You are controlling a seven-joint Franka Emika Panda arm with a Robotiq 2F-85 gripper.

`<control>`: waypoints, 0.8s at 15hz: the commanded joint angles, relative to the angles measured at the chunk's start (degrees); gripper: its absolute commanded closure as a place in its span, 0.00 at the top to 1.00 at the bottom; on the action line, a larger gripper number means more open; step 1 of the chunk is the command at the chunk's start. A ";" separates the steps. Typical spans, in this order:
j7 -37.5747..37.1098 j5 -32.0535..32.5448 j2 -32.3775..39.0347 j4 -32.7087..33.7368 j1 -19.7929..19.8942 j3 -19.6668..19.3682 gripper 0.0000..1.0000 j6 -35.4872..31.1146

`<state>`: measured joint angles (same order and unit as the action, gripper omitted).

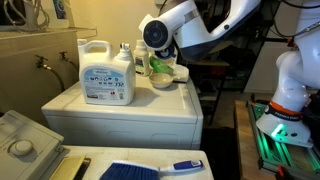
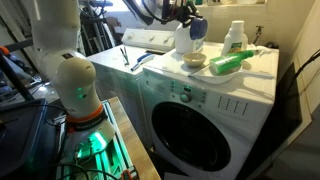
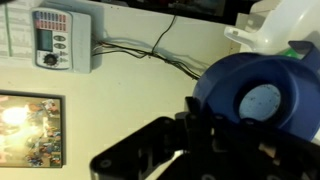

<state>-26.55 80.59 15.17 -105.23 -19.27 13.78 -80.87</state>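
Note:
My gripper [image 3: 205, 135] shows as dark fingers close together at the bottom of the wrist view. The rim of a blue mug shows between them. Behind them is a pale wall. In both exterior views the gripper [image 2: 183, 14] hangs above the things on the white washing machine [image 2: 250, 80]. A small bowl [image 2: 195, 60], a green object [image 2: 228, 63] and a smaller white bottle [image 2: 235, 37] stand beside a big white detergent jug.
A wall panel with cables [image 3: 55, 40] and a picture [image 3: 30, 130] show behind the machine. A blue brush [image 1: 150, 168] lies on a lower surface in front. The robot base [image 2: 75, 90] stands on a wooden table beside the machine.

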 commanded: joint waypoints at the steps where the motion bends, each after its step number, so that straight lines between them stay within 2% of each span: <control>1: -1.35 5.86 2.51 -0.49 -1.67 0.20 0.02 5.94; 6: -3.10 9.09 3.41 -2.99 -1.46 0.53 0.02 5.00; 12: -4.34 17.56 3.55 -6.89 -1.48 0.62 0.02 5.53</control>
<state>-29.56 94.71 19.33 -109.14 -21.05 14.03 -76.14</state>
